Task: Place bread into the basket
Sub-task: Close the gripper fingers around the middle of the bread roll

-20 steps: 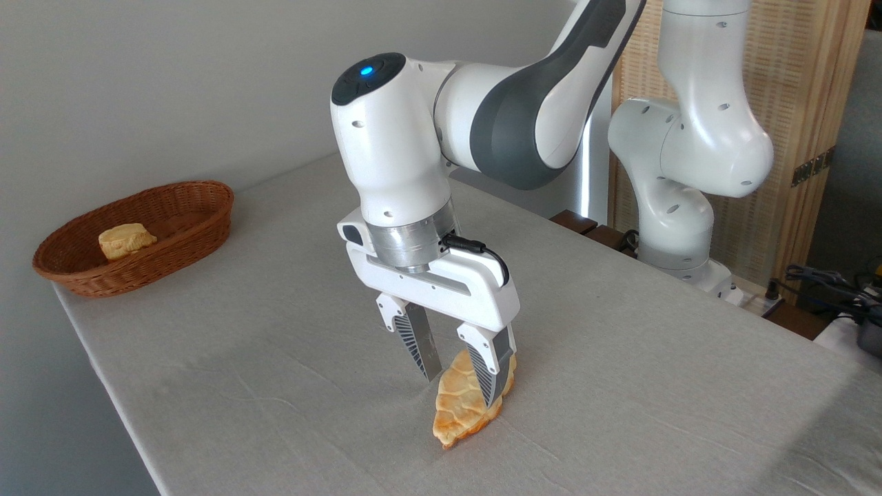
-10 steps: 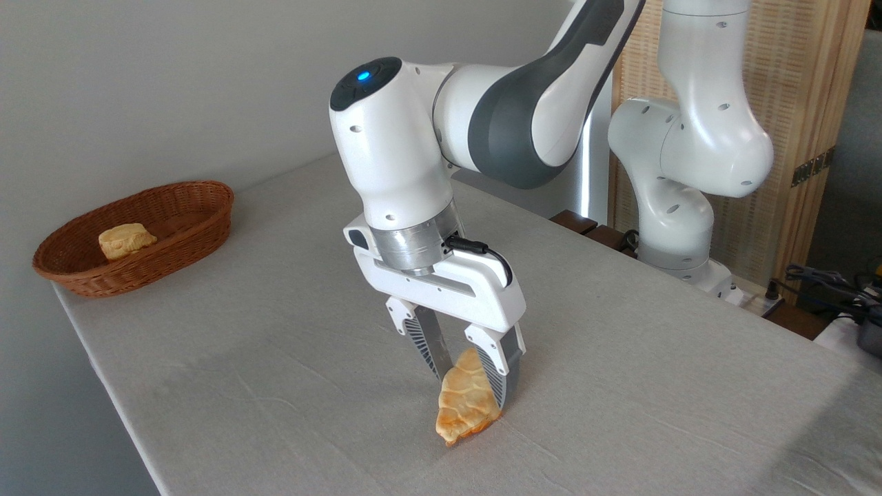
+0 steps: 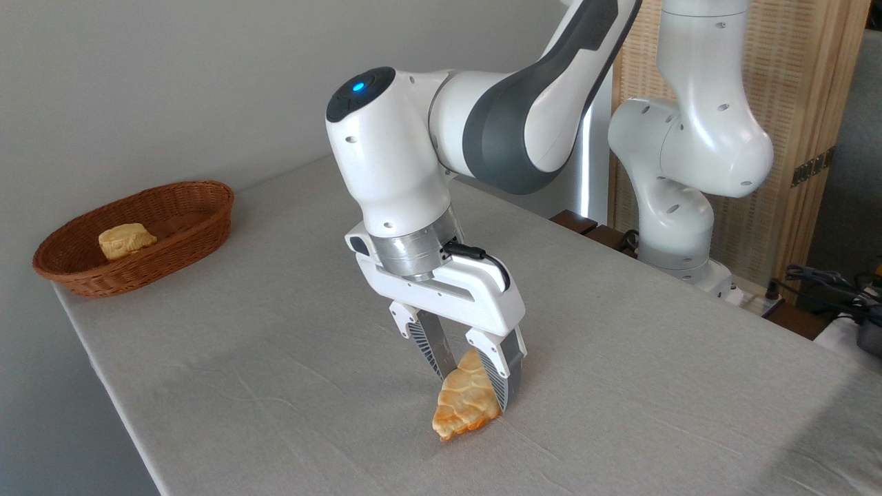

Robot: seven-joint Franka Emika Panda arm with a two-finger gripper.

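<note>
My end effector [image 3: 470,386] is open around the bread [image 3: 464,406] on the surface [image 3: 275,358]; next I must grip, lift and carry it to the basket [image 3: 186,231].

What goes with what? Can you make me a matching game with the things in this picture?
Things:
1. bread
2. basket
3. small pale chunk
4. gripper

Descriptions:
A. lying inside the woven wicker
B. white, with two ribbed grey fingers
C. golden-orange, sitting between two open fingers
D. reddish-brown, at the table's far left edge

Pairs: 1-C, 2-D, 3-A, 4-B
</note>
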